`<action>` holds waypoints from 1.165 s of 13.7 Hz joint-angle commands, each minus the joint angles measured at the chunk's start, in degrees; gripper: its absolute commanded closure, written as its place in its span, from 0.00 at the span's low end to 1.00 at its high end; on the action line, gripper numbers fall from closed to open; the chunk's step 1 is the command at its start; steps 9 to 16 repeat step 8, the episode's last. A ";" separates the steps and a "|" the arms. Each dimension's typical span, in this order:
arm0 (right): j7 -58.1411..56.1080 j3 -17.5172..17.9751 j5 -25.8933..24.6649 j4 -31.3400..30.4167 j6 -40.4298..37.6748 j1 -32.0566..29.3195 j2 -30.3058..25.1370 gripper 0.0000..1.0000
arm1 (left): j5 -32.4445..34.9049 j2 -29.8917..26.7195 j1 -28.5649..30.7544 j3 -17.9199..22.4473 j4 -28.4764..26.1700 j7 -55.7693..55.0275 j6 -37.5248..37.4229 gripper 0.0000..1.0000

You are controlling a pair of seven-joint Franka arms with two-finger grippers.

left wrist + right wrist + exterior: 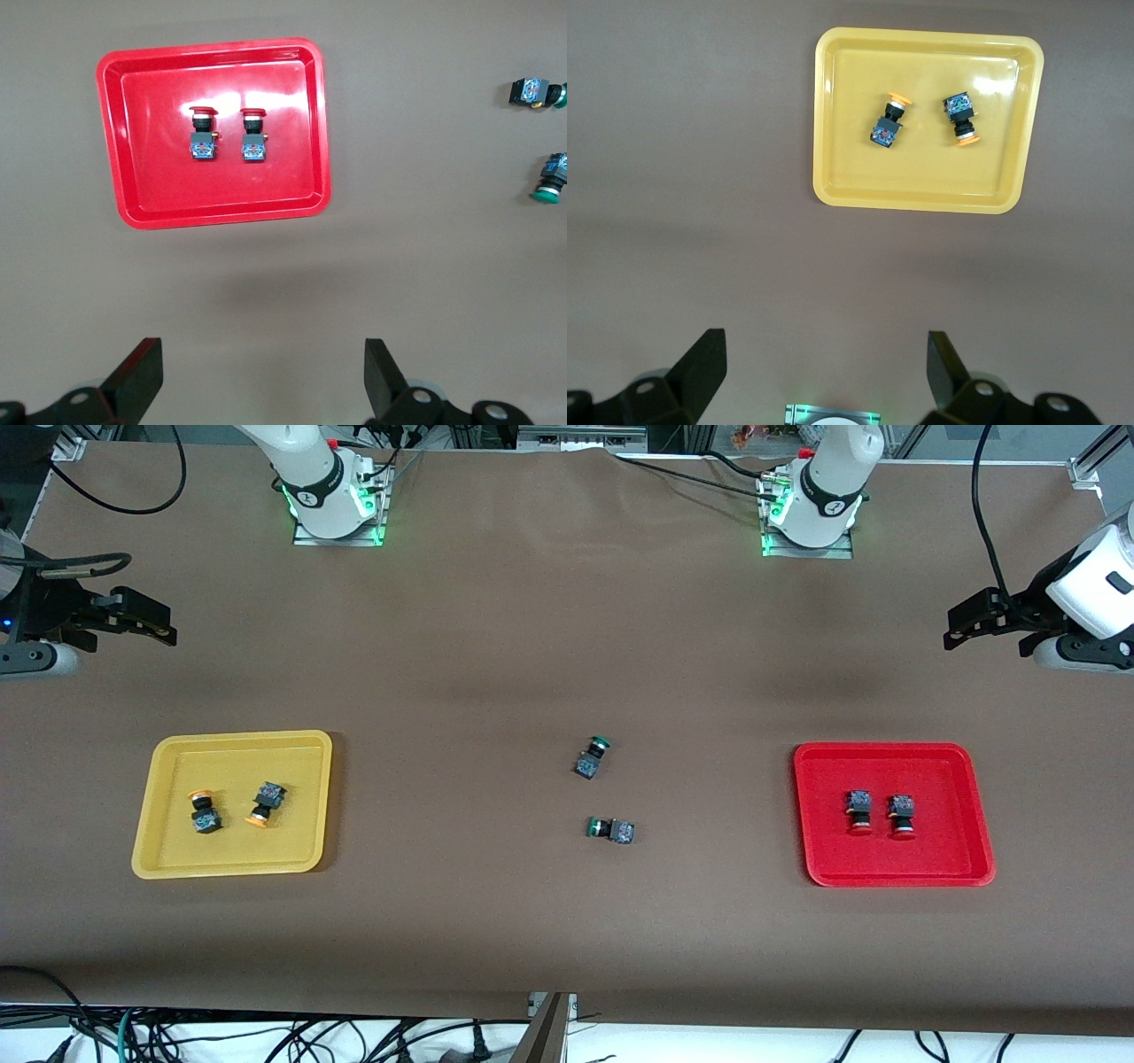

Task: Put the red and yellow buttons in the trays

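Two red-capped buttons (pixel 858 812) (pixel 902 816) lie side by side in the red tray (pixel 886 749). They also show in the left wrist view (pixel 203 133) (pixel 253 135) in that tray (pixel 213 199). Two yellow-capped buttons (pixel 204 812) (pixel 265 804) lie in the yellow tray (pixel 239 737). The right wrist view shows them (pixel 889 122) (pixel 961 115) in their tray (pixel 921 186). My left gripper (pixel 952 629) (pixel 263 381) is open and empty, held high over bare table at the left arm's end. My right gripper (pixel 168 627) (pixel 826 376) is open and empty, high over bare table at the right arm's end.
Two green-capped switches (pixel 591 756) (pixel 611 830) lie on their sides mid-table between the trays. They also show in the left wrist view (pixel 536 92) (pixel 551 177). The right arm's base (pixel 831 414) shows in the right wrist view. Cables hang along the table's near edge.
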 commanded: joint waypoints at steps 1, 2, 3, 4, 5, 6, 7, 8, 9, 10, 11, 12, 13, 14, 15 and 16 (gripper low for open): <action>-0.52 0.28 -0.41 0.28 0.28 -0.49 0.25 0.00 | 1.88 1.07 -0.87 0.44 1.06 1.03 -0.92 0.00; -0.43 0.28 -0.76 0.28 0.28 -0.32 0.26 0.00 | 2.23 0.99 -0.78 0.44 1.50 1.12 -1.18 0.00; -0.52 0.28 -1.28 0.37 0.28 -0.32 0.26 0.00 | 2.24 1.16 -0.70 0.52 1.85 1.03 -1.19 0.00; -0.52 0.28 -1.38 0.28 0.36 -0.23 0.26 0.00 | 2.24 1.25 -0.78 0.44 1.86 0.86 -1.19 0.00; -0.52 0.36 -1.38 0.37 0.54 -0.23 0.26 0.00 | 2.24 1.25 -0.78 0.44 1.86 0.86 -1.19 0.00; -0.52 0.28 -1.38 0.37 0.54 -0.23 0.26 0.00 | 2.24 1.25 -0.78 0.44 1.86 0.86 -1.19 0.00; -0.52 0.28 -1.38 0.28 0.63 -0.23 0.26 0.00 | 2.24 1.25 -0.78 0.44 1.86 0.86 -1.19 0.00; -0.43 0.28 -1.29 0.28 0.54 -0.23 0.26 0.00 | 2.24 1.25 -0.78 0.44 1.86 0.94 -1.19 0.00; -0.43 0.28 -1.29 0.28 0.54 -0.23 0.26 0.00 | 2.24 1.25 -0.78 0.44 1.86 0.94 -1.19 0.00; -0.43 0.28 -1.29 0.28 0.54 -0.23 0.26 0.00 | 2.24 1.25 -0.78 0.44 1.86 0.94 -1.19 0.00; -0.43 0.28 -1.29 0.28 0.54 -0.23 0.26 0.00 | 2.24 1.25 -0.78 0.44 1.86 0.94 -1.19 0.00; -0.43 0.28 -1.29 0.28 0.54 -0.23 0.26 0.00 | 2.24 1.25 -0.78 0.44 1.86 0.94 -1.19 0.00; -0.43 0.28 -1.29 0.28 0.54 -0.23 0.26 0.00 | 2.24 1.25 -0.78 0.44 1.86 0.94 -1.19 0.00; -0.43 0.28 -1.29 0.28 0.54 -0.23 0.26 0.00 | 2.24 1.25 -0.78 0.44 1.86 0.94 -1.19 0.00; -0.43 0.28 -1.29 0.28 0.54 -0.23 0.26 0.00 | 2.24 1.25 -0.78 0.44 1.86 0.94 -1.19 0.00; -0.43 0.28 -1.29 0.28 0.54 -0.23 0.26 0.00 | 2.24 1.25 -0.78 0.44 1.86 0.94 -1.19 0.00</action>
